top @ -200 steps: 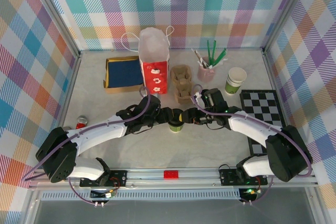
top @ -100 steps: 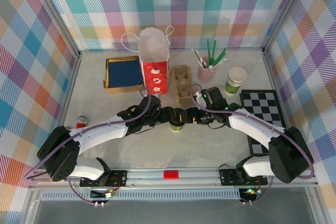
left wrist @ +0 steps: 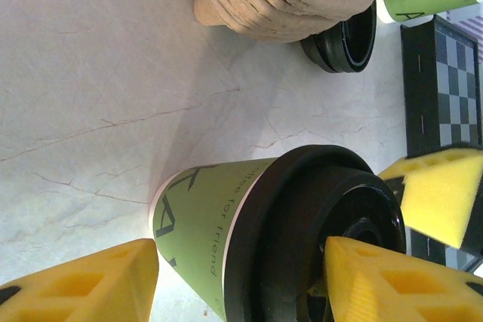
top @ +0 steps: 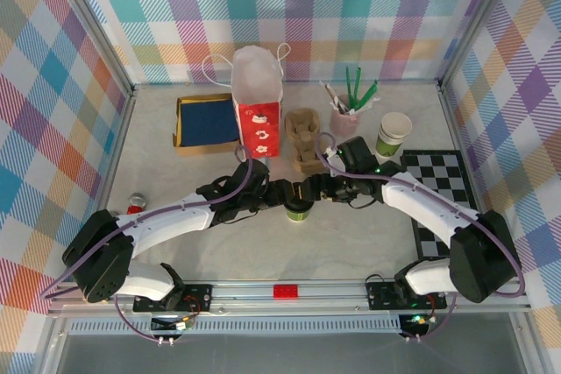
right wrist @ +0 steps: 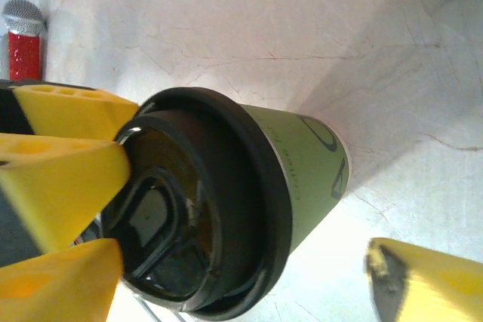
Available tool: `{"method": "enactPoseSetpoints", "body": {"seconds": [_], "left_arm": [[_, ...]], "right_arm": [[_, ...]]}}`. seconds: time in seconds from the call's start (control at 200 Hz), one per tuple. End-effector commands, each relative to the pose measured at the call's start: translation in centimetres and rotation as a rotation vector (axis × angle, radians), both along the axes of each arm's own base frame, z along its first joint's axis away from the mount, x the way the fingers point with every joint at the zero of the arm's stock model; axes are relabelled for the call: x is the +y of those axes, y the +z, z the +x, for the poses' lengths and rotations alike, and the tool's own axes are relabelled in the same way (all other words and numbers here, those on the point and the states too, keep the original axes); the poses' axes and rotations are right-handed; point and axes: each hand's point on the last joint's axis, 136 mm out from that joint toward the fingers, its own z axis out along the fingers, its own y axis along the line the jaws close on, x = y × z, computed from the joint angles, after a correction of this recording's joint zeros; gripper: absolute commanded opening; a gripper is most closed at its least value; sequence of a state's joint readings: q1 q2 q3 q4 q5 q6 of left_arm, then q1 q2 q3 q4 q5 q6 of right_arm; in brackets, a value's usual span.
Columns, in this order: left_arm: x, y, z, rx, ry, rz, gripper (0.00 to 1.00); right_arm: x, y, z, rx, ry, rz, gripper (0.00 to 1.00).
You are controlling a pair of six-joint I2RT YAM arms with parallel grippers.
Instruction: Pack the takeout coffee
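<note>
Arms first: both of mine sweep in from the near corners, elbows out, and meet nose to nose at the middle of the table [top: 175, 243]. Between them is the takeout coffee [top: 296, 208], black lid up, green body below. My left gripper [left wrist: 241, 250] straddles it, with one yellow finger by the base and the other lying over the lid's rim. The contact itself is hidden from my left wrist, so I cannot tell whether that grip is clenched or merely close. My right gripper [right wrist: 241, 262] is released: its jaws stand wide, and bare table shows between one finger and the cup's foot.

Just beyond the cup, on the far side, a stack of cardboard carriers [top: 303, 139] stands with loose black lids [left wrist: 343, 35] beside it. The red bag [top: 258, 111] rises just left of that stack. Farther right are a lidless green cup [top: 393, 135] and a checkered mat [top: 443, 186]. A blue tray [top: 209, 122] lies left of the bag.
</note>
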State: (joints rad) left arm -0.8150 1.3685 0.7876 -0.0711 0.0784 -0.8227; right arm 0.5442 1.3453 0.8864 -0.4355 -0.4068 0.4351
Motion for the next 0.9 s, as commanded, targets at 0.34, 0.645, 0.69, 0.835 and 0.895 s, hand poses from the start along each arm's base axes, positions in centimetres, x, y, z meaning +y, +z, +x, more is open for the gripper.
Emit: {"method": "enactPoseSetpoints", "body": {"seconds": [0.34, 0.645, 0.69, 0.835, 0.895], "left_arm": [[-2.6, -1.5, -1.5, 0.090, -0.054, -0.056, 0.59], [-6.1, -1.6, -2.0, 0.097, -0.093, -0.095, 0.58], [-6.5, -1.3, -2.0, 0.090, -0.096, -0.101, 0.58], [-8.0, -0.4, -1.6, 0.075, -0.119, -0.097, 0.58], [-8.0, 0.0, -1.4, 0.063, -0.129, -0.076, 0.59]], "right_arm": [[-2.7, 4.3, -0.2, -0.097, -0.069, -0.032, 0.93], [-4.6, 5.5, -0.2, -0.135, -0.118, -0.049, 0.93], [-4.9, 5.6, -0.1, -0.140, -0.124, -0.053, 0.93], [-5.9, 6.2, 0.4, -0.170, -0.131, -0.081, 0.92], [-6.3, 6.7, 0.7, -0.199, -0.120, -0.109, 0.92]]}}
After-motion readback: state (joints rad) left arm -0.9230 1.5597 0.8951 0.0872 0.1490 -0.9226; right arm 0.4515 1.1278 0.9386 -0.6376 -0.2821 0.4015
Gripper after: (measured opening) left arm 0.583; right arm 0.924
